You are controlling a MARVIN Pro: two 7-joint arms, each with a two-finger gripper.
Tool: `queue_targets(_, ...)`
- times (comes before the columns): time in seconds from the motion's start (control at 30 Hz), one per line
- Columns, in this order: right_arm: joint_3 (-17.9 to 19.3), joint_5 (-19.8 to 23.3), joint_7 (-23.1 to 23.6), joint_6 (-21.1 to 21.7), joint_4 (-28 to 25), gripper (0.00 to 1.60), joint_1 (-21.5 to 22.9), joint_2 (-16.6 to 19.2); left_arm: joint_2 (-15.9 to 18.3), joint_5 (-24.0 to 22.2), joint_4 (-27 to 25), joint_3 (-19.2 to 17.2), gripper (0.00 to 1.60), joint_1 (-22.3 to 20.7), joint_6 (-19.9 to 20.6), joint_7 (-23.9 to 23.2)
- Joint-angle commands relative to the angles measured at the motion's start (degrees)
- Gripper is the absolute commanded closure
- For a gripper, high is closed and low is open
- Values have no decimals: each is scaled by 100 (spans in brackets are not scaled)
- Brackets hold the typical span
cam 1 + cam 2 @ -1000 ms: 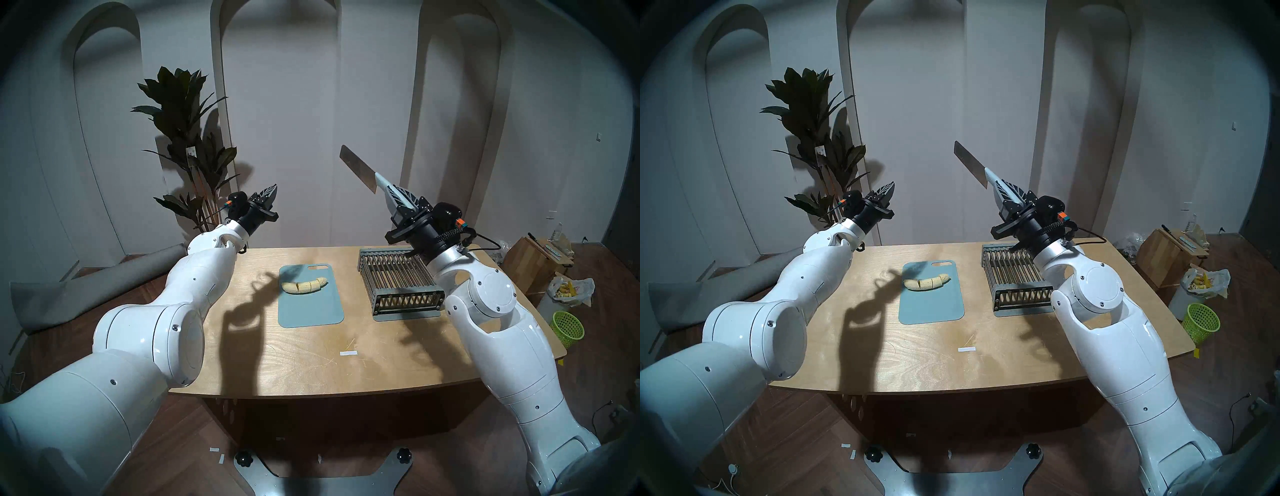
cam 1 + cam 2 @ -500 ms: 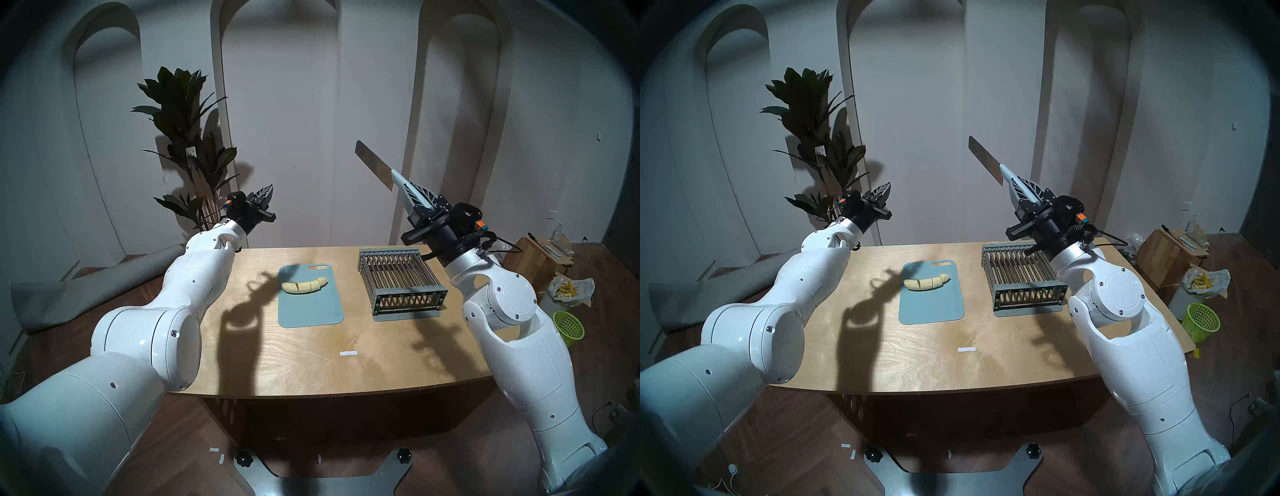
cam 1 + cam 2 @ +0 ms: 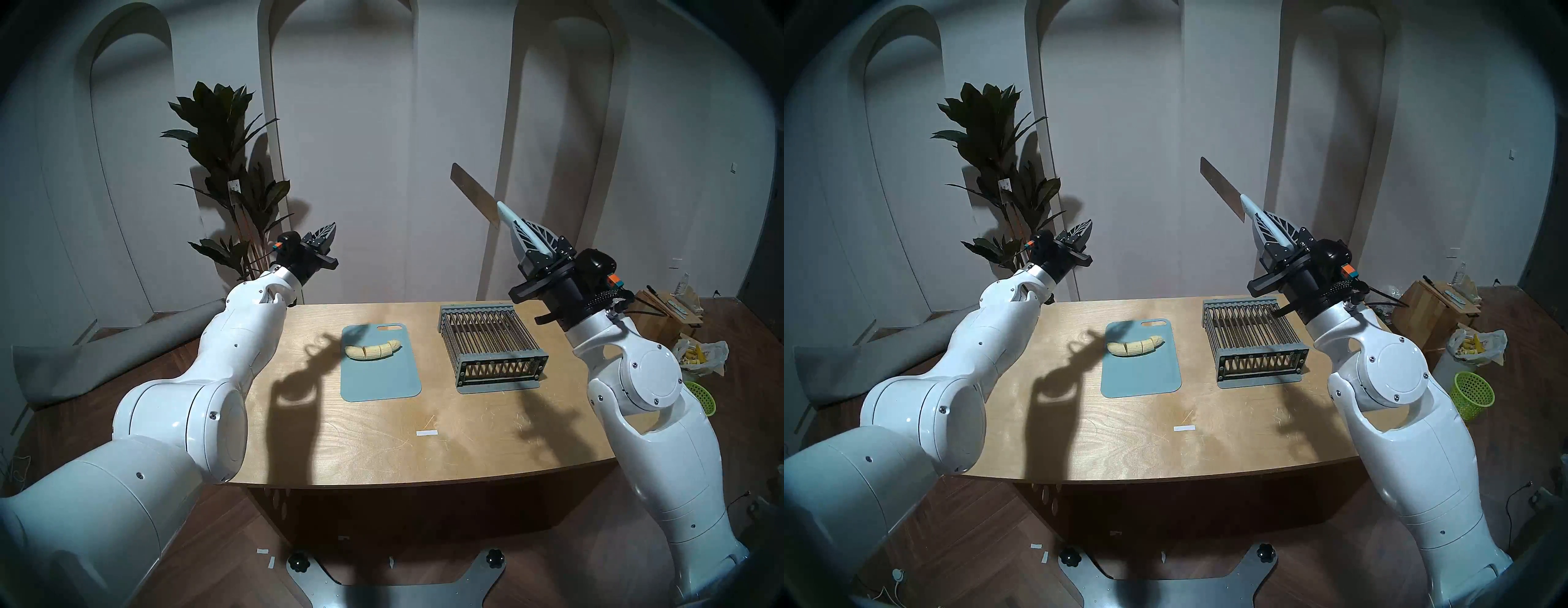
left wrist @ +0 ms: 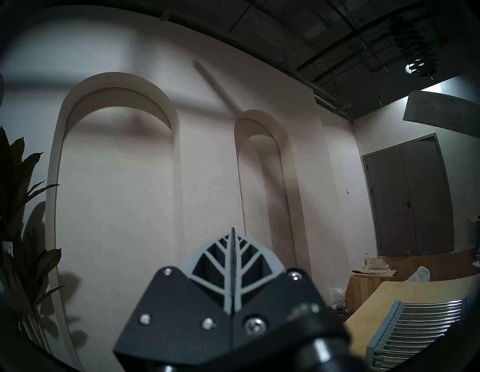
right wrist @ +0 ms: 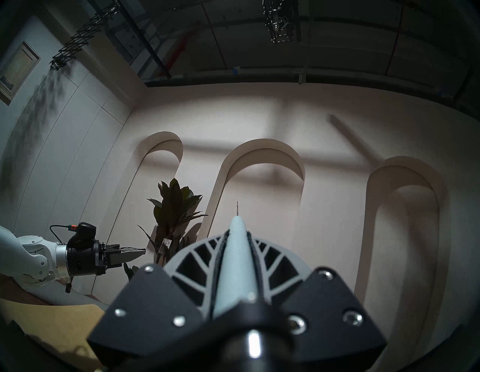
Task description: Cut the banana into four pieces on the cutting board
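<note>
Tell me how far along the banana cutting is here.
Done: the banana lies on the cutting board with three cuts showing, so four pieces. In hand: the right hand holds the knife raised above the table. Left: probably only putting the knife down.

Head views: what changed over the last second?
The right gripper, jaws shut on the pale-handled flat-bladed knife, swung toward the view's right and a little up, away from the thin blue-grey plastic cutting board and past the grey slatted metal-bar rack. Nothing was taken or released. The left gripper stayed shut and empty, nearly still. The peeled, sliced cream-yellow banana did not shift.
</note>
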Motion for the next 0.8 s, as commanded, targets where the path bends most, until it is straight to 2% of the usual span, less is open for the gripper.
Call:
queue_targets(0.0,277,-39,-128,-32,-515,160,-425,52,231,-91,-235,-129,160,-18,224,-27)
queue_targets(0.23,451,-106,-226,16,-736,160,-807,79,320,-99,-302,-146,160,105,537,-170)
queue_targets(0.43,590,-175,-313,44,-885,160,-1162,83,382,-137,-399,-273,160,124,814,5)
queue_targets(0.77,765,-252,-443,61,-1067,160,-1604,61,383,-79,-570,-312,160,267,1030,339)
